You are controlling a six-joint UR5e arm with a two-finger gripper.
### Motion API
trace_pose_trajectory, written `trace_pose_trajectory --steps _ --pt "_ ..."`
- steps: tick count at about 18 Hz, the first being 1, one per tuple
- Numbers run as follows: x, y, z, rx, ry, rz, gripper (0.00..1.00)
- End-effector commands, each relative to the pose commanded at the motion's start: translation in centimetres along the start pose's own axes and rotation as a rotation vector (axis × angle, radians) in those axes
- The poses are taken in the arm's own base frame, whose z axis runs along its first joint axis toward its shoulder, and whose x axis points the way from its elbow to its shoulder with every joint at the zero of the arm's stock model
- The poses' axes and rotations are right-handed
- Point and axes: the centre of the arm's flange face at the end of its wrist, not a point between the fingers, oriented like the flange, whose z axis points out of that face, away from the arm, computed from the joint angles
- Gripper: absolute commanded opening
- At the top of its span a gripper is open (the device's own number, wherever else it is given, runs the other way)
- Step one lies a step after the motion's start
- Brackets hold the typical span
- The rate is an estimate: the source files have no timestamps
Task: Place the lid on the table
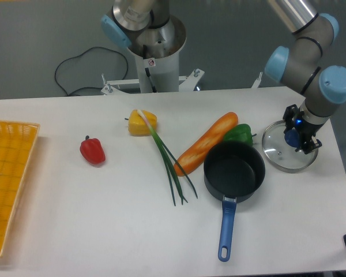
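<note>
The arm reaches down at the right, its claw (300, 137) pointing downward, fingers closed.

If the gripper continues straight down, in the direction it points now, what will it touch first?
Most likely the lid: the gripper points down with its fingers around the lid's blue knob, so the glass is directly below, with the table under it. Depth is hard to judge from this view.

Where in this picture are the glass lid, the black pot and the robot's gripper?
lid (277, 154): fixed camera, clear glass left of the knob.
black pot (234, 184): fixed camera, outer front wall.
gripper (295, 138): fixed camera, between the fingers, at the blue knob.
</note>
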Motion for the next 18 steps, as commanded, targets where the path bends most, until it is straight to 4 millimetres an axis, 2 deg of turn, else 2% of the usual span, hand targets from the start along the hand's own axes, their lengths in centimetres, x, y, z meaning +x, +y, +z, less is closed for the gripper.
trace_pose_trajectory --steps 16,18 --pt "-0.11 0.06 0.41 0.002 0.004 0.0 0.64" --pt "-0.11 0.06 0.41 0.002 0.004 0.0 0.67"
